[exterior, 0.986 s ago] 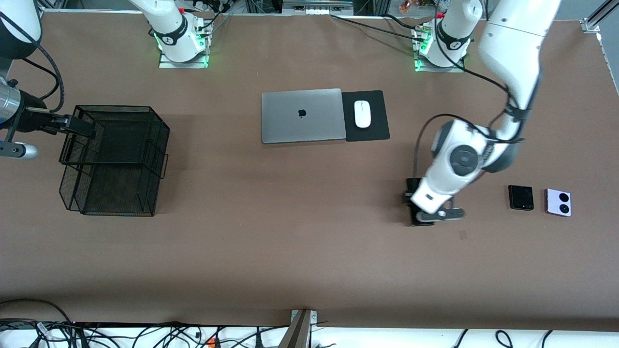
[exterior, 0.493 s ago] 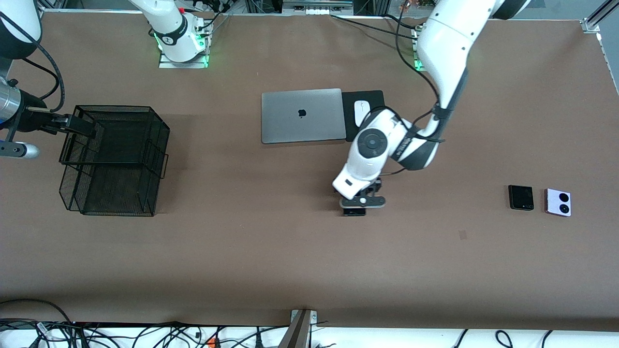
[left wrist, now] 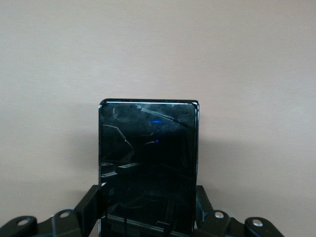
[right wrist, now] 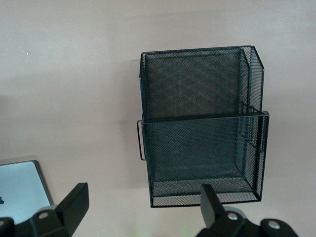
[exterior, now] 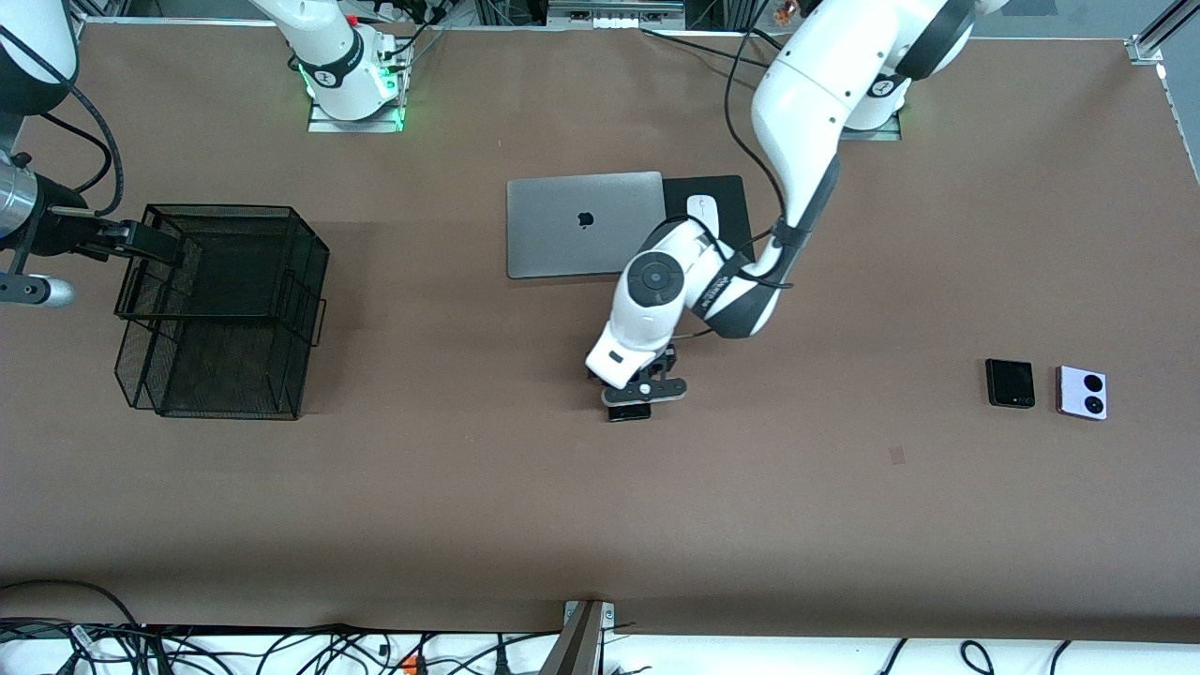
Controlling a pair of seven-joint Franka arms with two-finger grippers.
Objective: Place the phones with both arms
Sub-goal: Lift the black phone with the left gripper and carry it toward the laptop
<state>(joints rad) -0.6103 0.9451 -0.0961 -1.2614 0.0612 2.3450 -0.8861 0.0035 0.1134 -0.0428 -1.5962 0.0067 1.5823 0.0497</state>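
Note:
My left gripper [exterior: 630, 398] is shut on the long slim black phone [exterior: 628, 412] and holds it over bare table, just nearer the front camera than the laptop. In the left wrist view the phone [left wrist: 148, 158] stands between the fingers [left wrist: 91, 207] of the left gripper [left wrist: 148, 210]. The small square black phone [exterior: 1010, 382] and the lilac-white phone [exterior: 1082, 392] lie side by side toward the left arm's end of the table. My right gripper [exterior: 155, 246] waits open and empty over the edge of the black mesh basket [exterior: 309, 281]. It also shows in the right wrist view [right wrist: 143, 207].
The mesh basket [right wrist: 202, 143] has two open compartments. A closed silver laptop [exterior: 572, 225] lies mid-table, with a white mouse [exterior: 699, 208] on a black pad [exterior: 733, 202] beside it, partly hidden by my left arm. A laptop corner [right wrist: 19, 192] shows in the right wrist view.
My left arm has carried the long black phone from near the two small phones toward the table's middle, toward the right arm's end. The right arm has not moved.

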